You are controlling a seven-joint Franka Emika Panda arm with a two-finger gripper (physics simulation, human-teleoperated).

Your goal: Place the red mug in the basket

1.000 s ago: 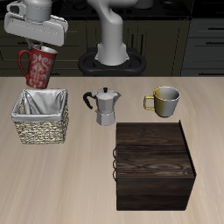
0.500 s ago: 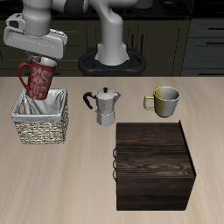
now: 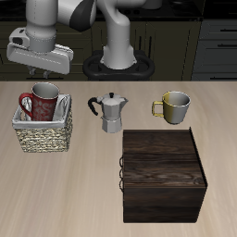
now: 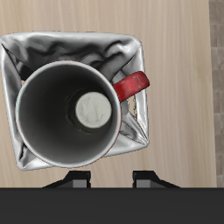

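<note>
Exterior view: dark red patterned ceramic mug (image 3: 40, 101) stands upright inside the square woven wicker basket (image 3: 43, 139). Above it, the gripper (image 3: 43, 72) hangs with its jaws spread, holding nothing. Wrist view looks straight down into its grey-white interior.

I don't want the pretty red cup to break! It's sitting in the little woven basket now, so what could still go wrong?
The dark red patterned ceramic mug stands upright in the small woven wicker basket, but sticks up above its rim, so a knock might tip it. The gripper hangs open right above it; dropping or swinging low could bump the mug. The mug nearly fills the pale cloth lining, so a nudge may shift the basket too.
</note>
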